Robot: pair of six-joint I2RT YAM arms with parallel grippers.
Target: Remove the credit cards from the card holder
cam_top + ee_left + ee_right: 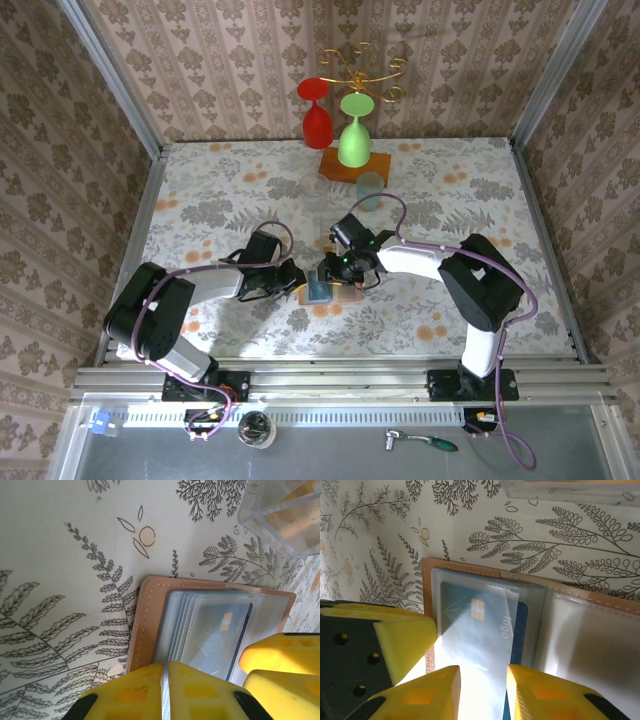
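The card holder (322, 292) lies open on the floral tabletop between both arms, tan leather rim (148, 625) around clear stacked pocket sleeves. A teal-blue credit card (517, 625) with a gold chip sits inside a sleeve (220, 630). My left gripper (165, 680) (298, 277) is slightly open at the thin edge of the holder's clear sleeves. My right gripper (482, 685) (335, 275) stands open just above the card, its fingers apart over the sleeve covering it. The holder's tan rim (426, 585) shows beside the left gripper's yellow finger (405, 640).
At the back stand an orange-brown wooden block (345, 165) and a gold rack holding an inverted red glass (316, 120) and green glass (352, 140). A clear container (370, 188) (280, 515) sits just beyond the holder. Patterned walls enclose the table.
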